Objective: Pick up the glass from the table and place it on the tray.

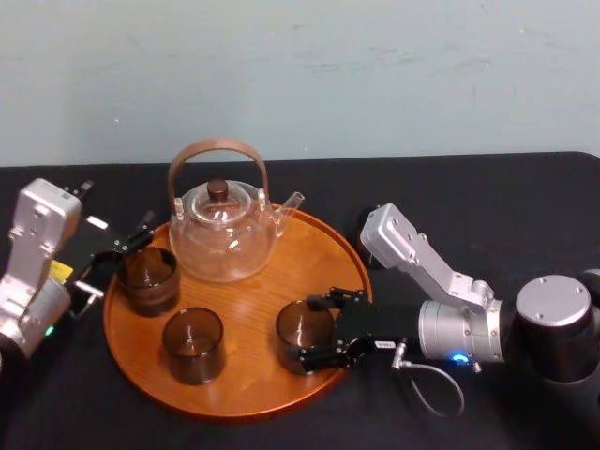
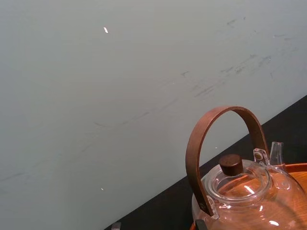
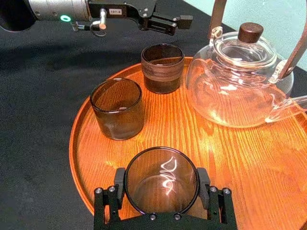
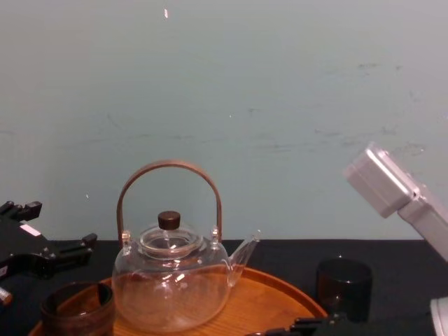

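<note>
A dark smoked glass [image 1: 302, 323] [image 3: 161, 172] stands on the front right part of the round wooden tray [image 1: 244, 408] [image 3: 230, 158]. My right gripper [image 1: 311, 334] [image 3: 161, 186] is shut on it, one finger pressed to each side. My left gripper [image 1: 117, 262] [image 4: 49, 245] is open at the tray's left edge, beside another glass [image 1: 147, 278] [image 3: 162, 67] and holding nothing. One more dark glass [image 4: 343, 287] stands on the black table to the right of the tray.
A glass teapot [image 1: 225, 225] [image 2: 249, 191] [image 3: 240, 81] [image 4: 171, 280] with a brown hoop handle fills the tray's back. A third glass [image 1: 193, 344] [image 3: 117, 109] stands at the tray's front left. A pale wall closes the back.
</note>
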Controlling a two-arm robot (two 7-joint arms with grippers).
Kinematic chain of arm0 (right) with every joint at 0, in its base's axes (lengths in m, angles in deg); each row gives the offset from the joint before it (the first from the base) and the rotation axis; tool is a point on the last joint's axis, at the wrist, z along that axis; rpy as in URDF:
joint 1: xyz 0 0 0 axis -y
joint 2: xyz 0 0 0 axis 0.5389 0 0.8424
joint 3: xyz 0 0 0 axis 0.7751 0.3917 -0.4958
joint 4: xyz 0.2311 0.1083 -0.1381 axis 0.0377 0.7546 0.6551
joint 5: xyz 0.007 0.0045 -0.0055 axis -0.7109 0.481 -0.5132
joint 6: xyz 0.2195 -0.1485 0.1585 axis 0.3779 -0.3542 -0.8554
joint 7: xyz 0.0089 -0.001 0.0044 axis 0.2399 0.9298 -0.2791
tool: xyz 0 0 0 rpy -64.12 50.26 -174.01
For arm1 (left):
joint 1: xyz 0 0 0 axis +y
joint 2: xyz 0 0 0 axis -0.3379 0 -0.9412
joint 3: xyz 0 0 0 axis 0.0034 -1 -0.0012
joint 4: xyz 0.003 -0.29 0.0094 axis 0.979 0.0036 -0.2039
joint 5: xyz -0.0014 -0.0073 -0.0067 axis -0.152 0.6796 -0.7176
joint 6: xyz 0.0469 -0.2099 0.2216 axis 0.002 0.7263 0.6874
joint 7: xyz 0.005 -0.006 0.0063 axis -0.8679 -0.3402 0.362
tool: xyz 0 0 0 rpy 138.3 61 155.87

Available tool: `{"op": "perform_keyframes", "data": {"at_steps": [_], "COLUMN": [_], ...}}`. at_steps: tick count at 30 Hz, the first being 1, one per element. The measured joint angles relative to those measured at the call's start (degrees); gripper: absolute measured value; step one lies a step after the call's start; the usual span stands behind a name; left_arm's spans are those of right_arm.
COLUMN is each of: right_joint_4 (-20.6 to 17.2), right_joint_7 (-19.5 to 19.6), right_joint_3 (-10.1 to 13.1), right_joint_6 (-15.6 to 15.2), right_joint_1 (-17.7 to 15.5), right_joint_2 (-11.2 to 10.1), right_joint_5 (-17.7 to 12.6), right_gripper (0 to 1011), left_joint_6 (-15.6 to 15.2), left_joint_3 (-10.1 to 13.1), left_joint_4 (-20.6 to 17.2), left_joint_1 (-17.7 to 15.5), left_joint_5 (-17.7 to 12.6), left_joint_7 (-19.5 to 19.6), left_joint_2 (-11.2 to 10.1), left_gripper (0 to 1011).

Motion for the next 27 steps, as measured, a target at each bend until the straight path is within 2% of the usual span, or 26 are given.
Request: {"op": "perform_keyframes", "data": {"at_steps": [11,17,27], "right_joint_4": [-0.1,0.1,0.1], "right_joint_7": [0.2,0.2,0.2], "right_joint_3": [-0.1,-0.1,-0.1], "right_joint_6": [-0.2,-0.6,-0.6], "right_joint_1": [-0.1,-0.2,-0.1], "right_joint_2": [-0.1,-0.1,-0.1], "right_joint_5": [0.5,0.6,0.5], "right_gripper": [903,1002,1002], "left_joint_6": [0.0,0.0,0.0], "left_joint_3": [0.0,0.0,0.0], "left_joint_4": [0.0,0.0,0.0], "left_joint_1": [0.0,0.0,0.0], "left_joint_5": [0.0,0.0,0.0], "left_joint_7": [0.0,0.0,0.0], "left_joint_2": [0.0,0.0,0.0], "left_gripper": [1001,1001,1001]}}
